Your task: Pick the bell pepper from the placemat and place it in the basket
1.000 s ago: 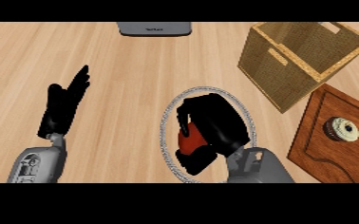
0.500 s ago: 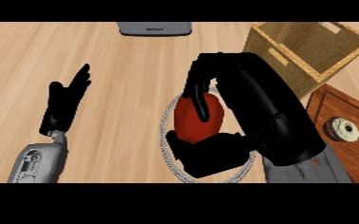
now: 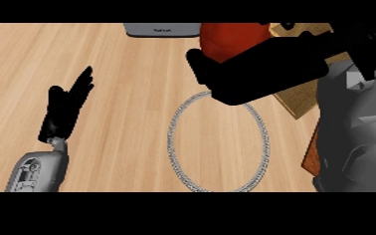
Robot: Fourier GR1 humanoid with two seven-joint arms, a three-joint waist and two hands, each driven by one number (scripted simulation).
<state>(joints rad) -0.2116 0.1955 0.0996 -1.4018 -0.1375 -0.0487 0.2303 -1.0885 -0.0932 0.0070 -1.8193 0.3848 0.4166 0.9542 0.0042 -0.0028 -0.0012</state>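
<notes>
Right hand (image 3: 264,74) grasping red bell pepper (image 3: 231,37), held at top, just right of centre, beside basket (image 3: 301,102), beyond placemat (image 3: 174,139); left hand (image 3: 66,104) released, resting at left of desk (image 3: 125,79)

- The bell pepper (image 3: 234,39) shows only as a red curve. The right hand (image 3: 272,72) covers its lower part and right side, and the picture's top edge cuts its crown.
- The basket (image 3: 295,99) lies almost wholly behind that hand and the right forearm (image 3: 349,129). Only a tan corner and a scrap near the top show, and its inside is hidden.
- Whether the pepper is over the basket cannot be told.
- The hand's fingers merge into one dark mass at the upper right.
- A grey box (image 3: 162,29) at the far side of the tabletop (image 3: 125,79) is cut by the top edge, and its label is too small to read.
- The placemat (image 3: 174,134) has the top of its rim under the hand.
- The left forearm (image 3: 37,169) is cut by the lower edge.
</notes>
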